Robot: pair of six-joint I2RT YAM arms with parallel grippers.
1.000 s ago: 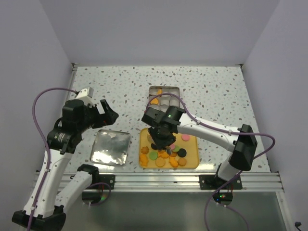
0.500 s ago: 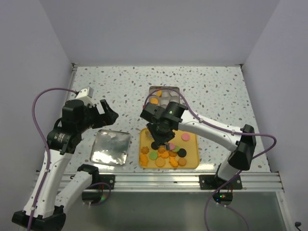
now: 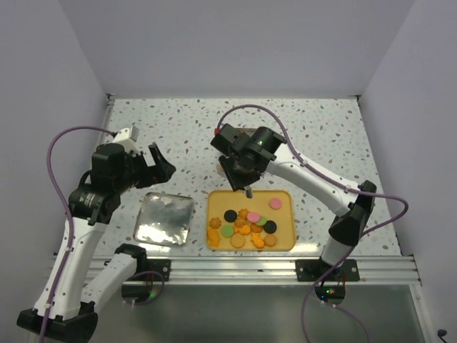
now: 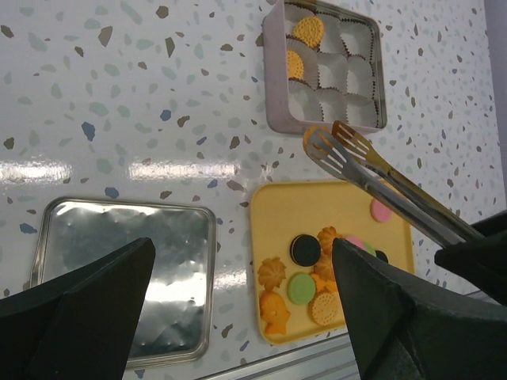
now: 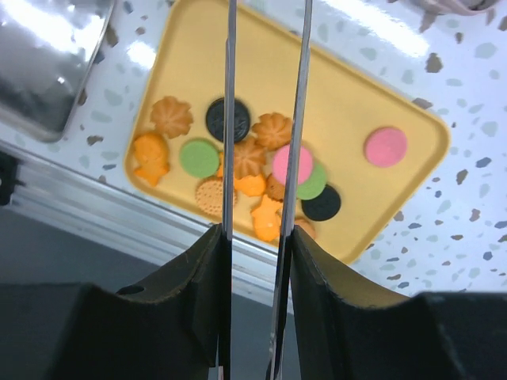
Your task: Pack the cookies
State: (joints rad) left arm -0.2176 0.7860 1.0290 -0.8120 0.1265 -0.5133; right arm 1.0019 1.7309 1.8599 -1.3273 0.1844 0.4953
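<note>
Most cookies (image 5: 249, 162) lie bunched at the near end of a yellow, round-cornered plastic tray (image 5: 333, 95): orange flower-shaped and ribbed round biscuits, with flat black, green and pink discs among them. One pink disc sits apart towards the tray's far right corner. Two more round orange cookies rest in pleated paper cups (image 4: 348, 75) in the left column of a square tin (image 4: 272, 71), which stands just beyond the tray on the speckled terrazzo worktop (image 4: 119, 95). A shiny, dented metal lid (image 4: 119, 261) lies left of the tray.

The right pincer (image 5: 257, 245) is pressed together on thin metal tongs (image 4: 372, 184). The right wrist view shows the two tong arms running apart over the tray. Only the left wrist view shows their slotted tips, hanging between tin and tray.

The left pincer (image 3: 158, 166) is spread wide, raised above the worktop beyond the lid.

From the top, the right arm hides most of the tin; the left wrist view shows it whole
</note>
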